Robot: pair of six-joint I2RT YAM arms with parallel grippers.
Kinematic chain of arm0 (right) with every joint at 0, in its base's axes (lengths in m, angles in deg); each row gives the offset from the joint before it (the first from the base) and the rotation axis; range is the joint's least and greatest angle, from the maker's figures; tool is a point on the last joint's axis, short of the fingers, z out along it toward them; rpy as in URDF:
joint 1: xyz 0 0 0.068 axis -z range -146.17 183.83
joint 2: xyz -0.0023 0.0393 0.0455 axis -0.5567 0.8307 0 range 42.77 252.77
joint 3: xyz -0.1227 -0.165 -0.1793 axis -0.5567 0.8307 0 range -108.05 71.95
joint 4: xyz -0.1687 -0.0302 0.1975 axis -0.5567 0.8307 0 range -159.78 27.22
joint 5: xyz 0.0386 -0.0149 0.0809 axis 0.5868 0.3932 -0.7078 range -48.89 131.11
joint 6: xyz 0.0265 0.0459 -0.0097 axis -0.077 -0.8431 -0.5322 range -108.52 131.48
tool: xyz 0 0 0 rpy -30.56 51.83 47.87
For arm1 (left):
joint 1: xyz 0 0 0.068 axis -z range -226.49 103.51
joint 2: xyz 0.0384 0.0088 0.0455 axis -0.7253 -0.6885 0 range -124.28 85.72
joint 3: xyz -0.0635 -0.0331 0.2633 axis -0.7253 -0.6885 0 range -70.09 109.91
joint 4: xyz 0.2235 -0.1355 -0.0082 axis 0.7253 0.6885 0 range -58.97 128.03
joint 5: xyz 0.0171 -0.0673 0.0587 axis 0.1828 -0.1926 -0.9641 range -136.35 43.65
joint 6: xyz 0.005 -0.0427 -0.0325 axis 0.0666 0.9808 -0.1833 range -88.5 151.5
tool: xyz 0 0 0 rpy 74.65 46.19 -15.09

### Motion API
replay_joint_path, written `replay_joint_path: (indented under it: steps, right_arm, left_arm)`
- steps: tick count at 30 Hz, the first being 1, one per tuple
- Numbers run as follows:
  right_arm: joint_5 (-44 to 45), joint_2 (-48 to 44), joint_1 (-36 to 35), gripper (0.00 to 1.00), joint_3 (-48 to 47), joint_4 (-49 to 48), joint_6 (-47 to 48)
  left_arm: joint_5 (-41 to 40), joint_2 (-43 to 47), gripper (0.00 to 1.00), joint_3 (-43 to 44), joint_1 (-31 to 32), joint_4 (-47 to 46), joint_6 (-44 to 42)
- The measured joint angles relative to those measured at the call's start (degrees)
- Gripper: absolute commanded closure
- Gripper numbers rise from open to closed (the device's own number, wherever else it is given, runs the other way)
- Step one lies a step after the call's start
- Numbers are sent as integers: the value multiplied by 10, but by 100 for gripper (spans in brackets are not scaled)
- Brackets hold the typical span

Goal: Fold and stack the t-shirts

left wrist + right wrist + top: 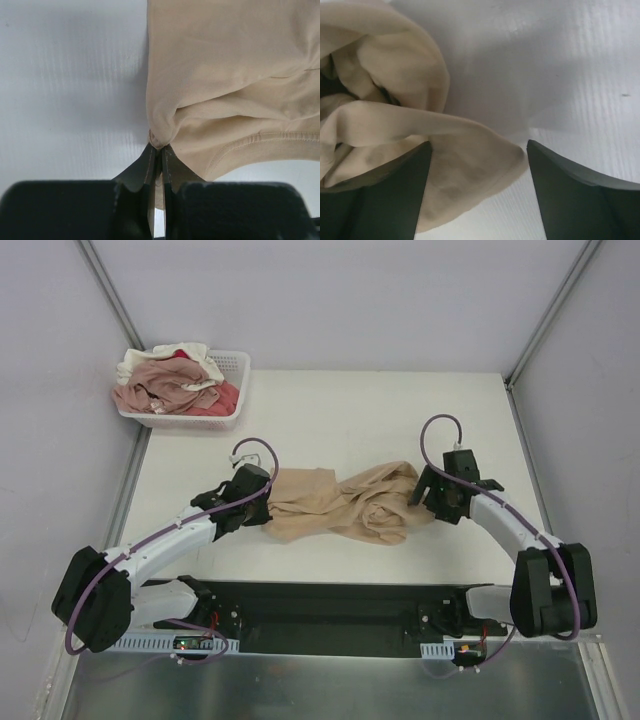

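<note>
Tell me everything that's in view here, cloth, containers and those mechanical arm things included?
tan t-shirt: one, tan-beige, crumpled at mid-table between the two arms
piled t-shirts: several, exact count unclear, dusty pink, cream-white and red, heaped in the basket
basket: one, white lattice plastic, far left corner of the table
table: one, white, under everything
arms: two, white with black joints and purple cables, mounted at the near edge
left gripper: one, black, shut on the tan t-shirt's left end
right gripper: one, black, open, fingers either side of a fold at the shirt's right end
</note>
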Motion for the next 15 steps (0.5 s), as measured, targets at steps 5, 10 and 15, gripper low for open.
replay_joint_path:
  steps: [5,10,15]
  right_arm:
    - [-64,36,1,88,8,-53,-12]
    - [-69,-13,1,99,19,-51,-13]
    - [-65,-145,1,99,17,-26,3]
  left_arm:
    - [-3,3,100,0,0,0,8]
    - [-7,18,100,0,0,0,8]
    - [-8,73,100,1,0,-2,8]
